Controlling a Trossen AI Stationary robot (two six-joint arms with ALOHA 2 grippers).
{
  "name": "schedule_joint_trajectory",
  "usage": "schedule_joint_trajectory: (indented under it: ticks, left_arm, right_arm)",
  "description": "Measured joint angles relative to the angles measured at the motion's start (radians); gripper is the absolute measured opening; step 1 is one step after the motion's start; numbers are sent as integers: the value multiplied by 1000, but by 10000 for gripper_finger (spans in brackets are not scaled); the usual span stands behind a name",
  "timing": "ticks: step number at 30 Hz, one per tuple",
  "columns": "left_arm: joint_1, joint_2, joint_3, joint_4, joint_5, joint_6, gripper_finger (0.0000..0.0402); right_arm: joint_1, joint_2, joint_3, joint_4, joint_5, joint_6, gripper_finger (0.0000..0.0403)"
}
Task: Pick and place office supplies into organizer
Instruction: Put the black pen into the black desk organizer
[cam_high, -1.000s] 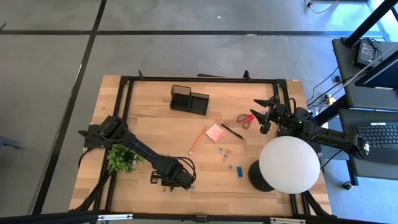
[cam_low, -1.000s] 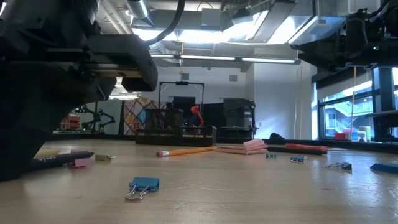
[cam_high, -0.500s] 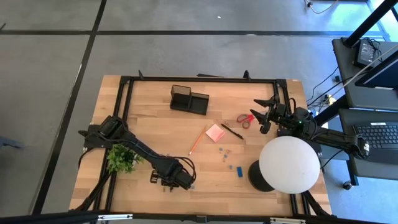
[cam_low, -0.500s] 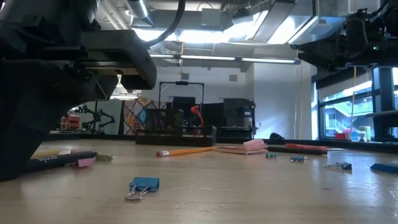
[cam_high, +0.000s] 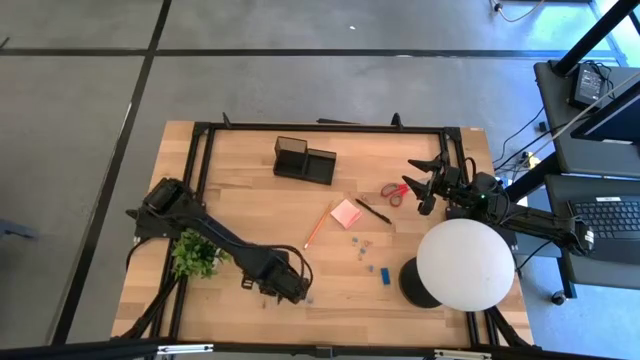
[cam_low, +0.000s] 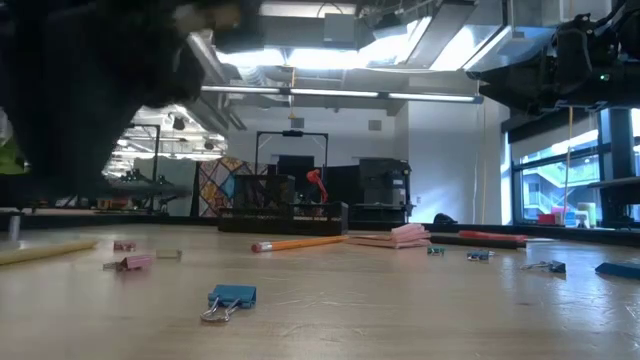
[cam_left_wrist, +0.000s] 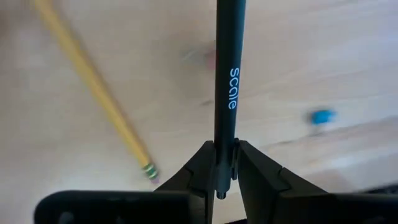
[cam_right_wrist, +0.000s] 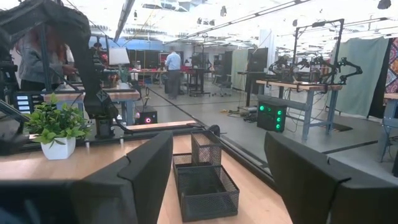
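My left gripper hangs over the table's near edge, right of the green plant, shut on a black pen printed "scale". Under it lie a yellow pencil and a blue clip. The black organizer stands at the far middle. Red scissors, a pink pad, an orange pencil, another black pen and a blue block lie mid-table. My right gripper waits open above the table's right side. My left gripper pinches the black pen between its two fingers, close to one end of the barrel. The fingers point steeply down from above. The rest of the pen juts out past the fingertips, clear of the table.
A white globe lamp on a round black base stands at the near right. Pink clips and a blue binder clip lie near the front edge. Small clips are scattered mid-table. A black frame rims the tabletop.
My left gripper has risen from the table and rolled a little. The black pen, which lay on the wood beside the pink clip, has gone up with it and is lifted clear. The yellow pencil stays on the table.
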Motion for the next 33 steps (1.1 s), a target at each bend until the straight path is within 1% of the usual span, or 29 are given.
schedule_joint_trajectory:
  ticks: [3, 5, 9, 12, 15, 17, 20, 22, 27, 33]
  left_arm:
    - [0, -46, 0, -2, -123, 43, 50]
    - [3, -79, 1, -2, -223, 79, 50]
    - [9, -148, 1, -2, -477, 163, 50]
    - [19, -206, 1, -3, -639, 232, 50]
    - [45, -270, 2, -3, -740, 328, 50]
    - [74, -310, 2, -3, -774, 395, 50]
    - [133, -370, 2, -5, -789, 513, 50]
    - [185, -408, 2, -8, -771, 611, 50]
    - [355, -498, 3, -24, -612, 856, 50]
    - [564, -561, 3, -24, -405, 1149, 50]
  right_arm:
    - [0, 0, 0, 0, 0, 0, 257]
    - [0, 0, 0, 0, 0, 1, 257]
    - [0, 0, 0, 0, 0, 0, 257]
    - [0, 0, 0, 1, 0, 0, 257]
    - [0, 0, 0, 1, 0, 1, 257]
    - [0, 0, 0, 2, 0, 1, 257]
    - [0, 0, 0, 10, 0, 0, 257]
    - [0, 0, 0, 11, 0, 0, 257]
    - [0, 0, 0, 11, 0, -2, 257]
    - [0, 0, 0, 11, 0, -1, 257]
